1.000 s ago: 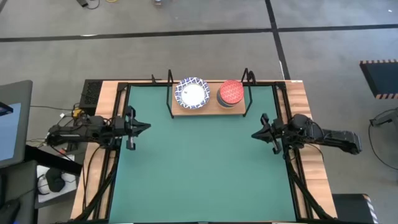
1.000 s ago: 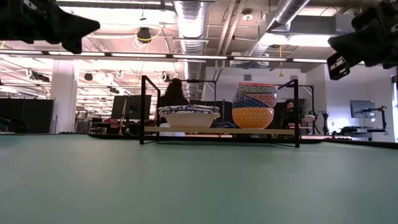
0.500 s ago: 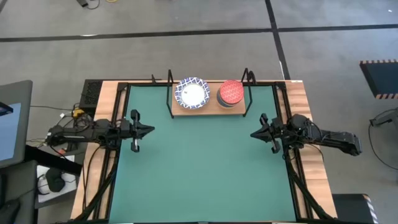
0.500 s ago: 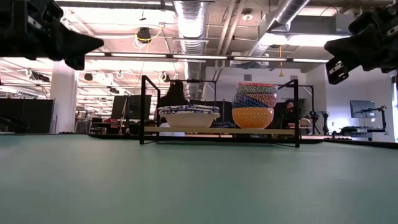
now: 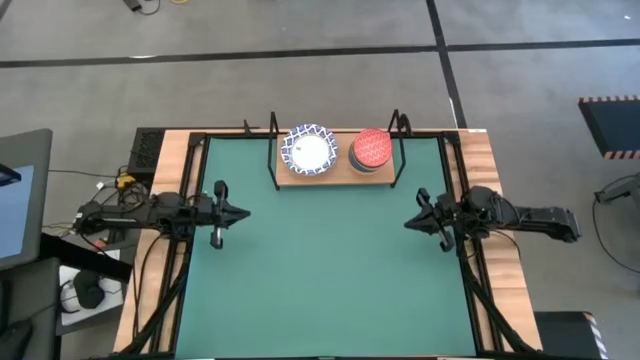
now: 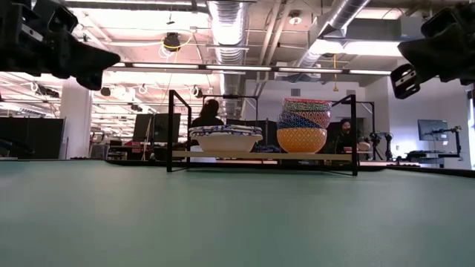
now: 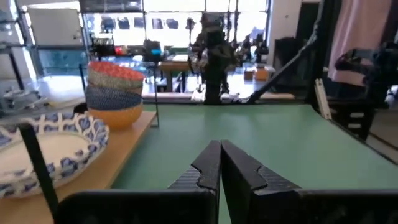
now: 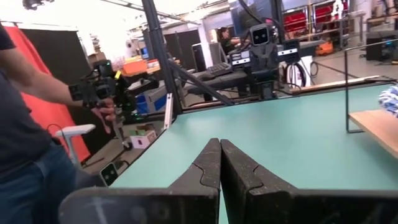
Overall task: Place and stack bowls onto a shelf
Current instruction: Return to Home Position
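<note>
From above, the light wooden shelf in a black wire frame sits at the table's far edge. It carries a stack of white blue-rimmed bowls just beside a red-topped stack of coloured bowls.

The left gripper and right gripper hang well apart from it.

At table level, the coloured stack stands tall — a knock to the frame could topple it.

The wrist views show the left fingers and right fingers pressed together — holding nothing.

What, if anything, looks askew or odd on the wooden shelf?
Nothing stands out. The white, blue-rimmed bowls and the colourful stack topped by a red patterned bowl sit level on the light wooden shelf. Left gripper and right gripper hover empty.
</note>
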Robot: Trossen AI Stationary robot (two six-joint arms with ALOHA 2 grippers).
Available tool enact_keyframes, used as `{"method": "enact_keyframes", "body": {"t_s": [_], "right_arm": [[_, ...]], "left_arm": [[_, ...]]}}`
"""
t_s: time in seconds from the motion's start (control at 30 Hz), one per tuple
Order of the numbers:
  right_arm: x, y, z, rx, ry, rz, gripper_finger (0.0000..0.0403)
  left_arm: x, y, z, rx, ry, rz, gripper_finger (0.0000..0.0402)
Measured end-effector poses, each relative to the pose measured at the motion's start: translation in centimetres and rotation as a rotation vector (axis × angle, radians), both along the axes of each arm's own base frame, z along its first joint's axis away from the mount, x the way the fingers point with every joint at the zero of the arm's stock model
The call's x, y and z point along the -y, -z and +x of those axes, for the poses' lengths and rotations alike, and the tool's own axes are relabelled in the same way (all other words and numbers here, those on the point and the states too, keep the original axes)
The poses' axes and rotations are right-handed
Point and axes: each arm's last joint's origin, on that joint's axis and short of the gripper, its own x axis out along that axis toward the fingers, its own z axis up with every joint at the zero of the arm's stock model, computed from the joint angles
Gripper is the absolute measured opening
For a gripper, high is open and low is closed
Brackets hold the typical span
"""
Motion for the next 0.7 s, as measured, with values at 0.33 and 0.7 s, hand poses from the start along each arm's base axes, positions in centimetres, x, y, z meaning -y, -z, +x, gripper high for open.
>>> {"method": "enact_keyframes", "body": {"t_s": [0.33, 0.7], "right_arm": [[-0.3, 0.1, 0.0, -0.003, -0.033, -0.006, 0.0024], [-0.3, 0.1, 0.0, 0.004, -0.028, -0.041, 0.0024]], "left_arm": [[0.1, -1.4, -0.5, -0.06, 0.046, 0.076, 0.0], [0.2, -0.3, 0.0, 0.026, 0.046, 0.052, 0.0]]}}
